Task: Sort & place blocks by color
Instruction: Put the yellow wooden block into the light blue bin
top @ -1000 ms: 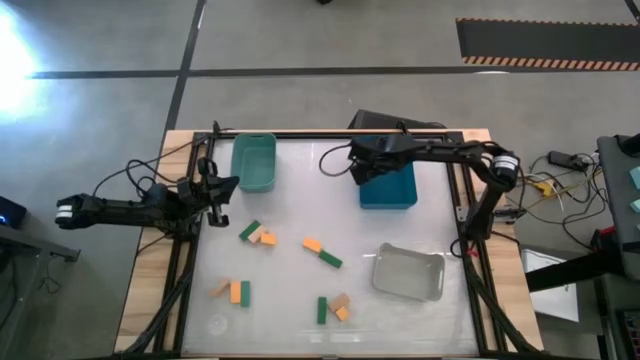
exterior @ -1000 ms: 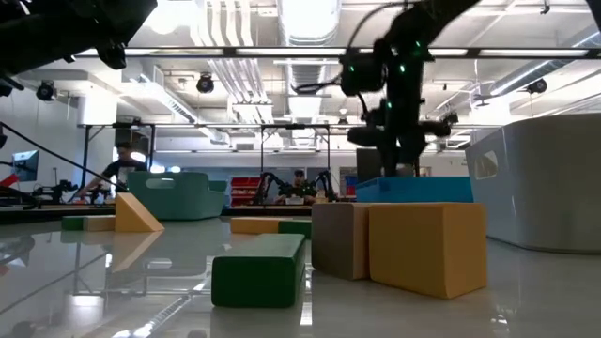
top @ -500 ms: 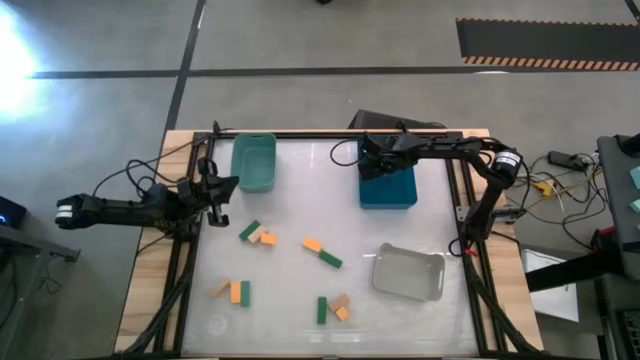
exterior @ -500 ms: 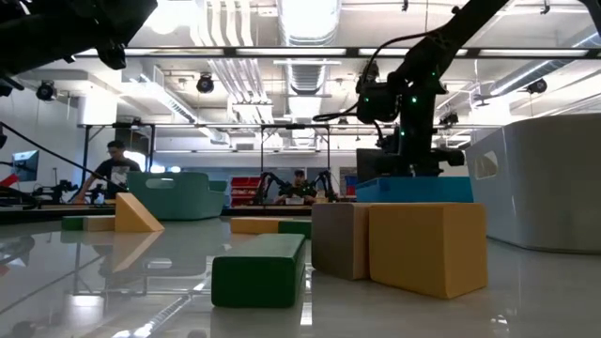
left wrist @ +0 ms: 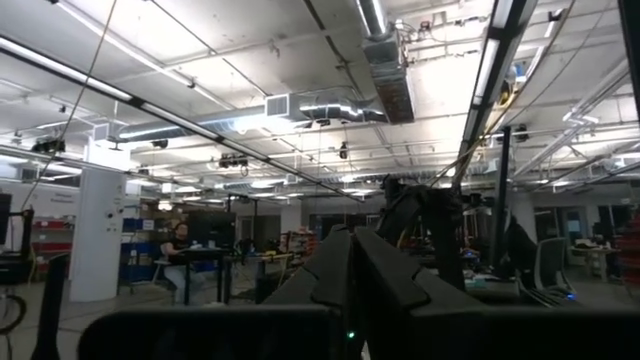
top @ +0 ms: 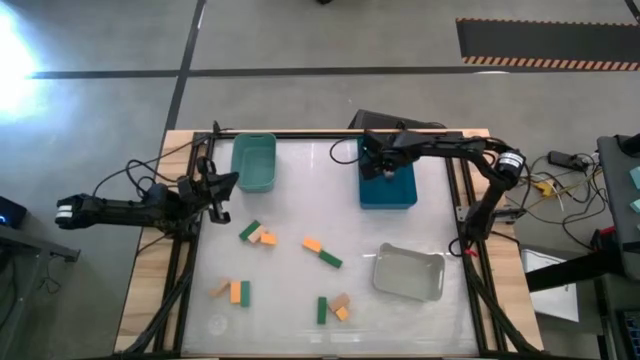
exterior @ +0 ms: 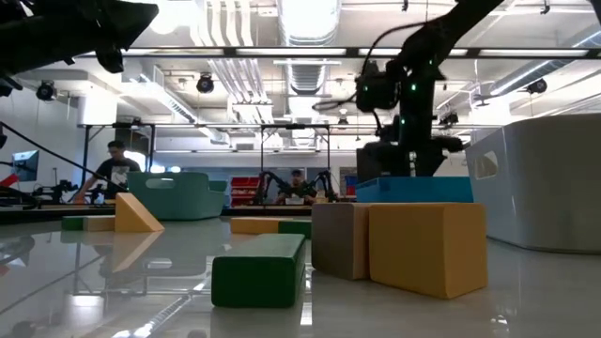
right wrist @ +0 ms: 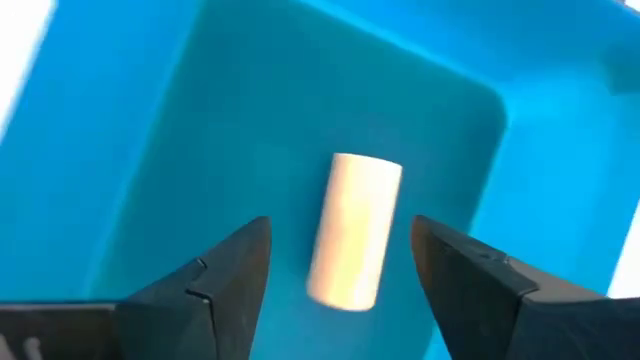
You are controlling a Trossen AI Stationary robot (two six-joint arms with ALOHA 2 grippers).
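Left arm's just parked off the table's left edge, its left gripper (top: 213, 188) pressed together, doing nothing. The teal bin (top: 253, 163) looks empty as far as I can tell. Most of the blocks (top: 257, 235) are scattered across the middle of the table, so I'd say sorting has barely started. Over the blue bin (top: 388, 190), the right gripper (right wrist: 340, 255) hangs spread wide, holding nothing, with one tan block (right wrist: 354, 230) lying in the bin between its fingers.
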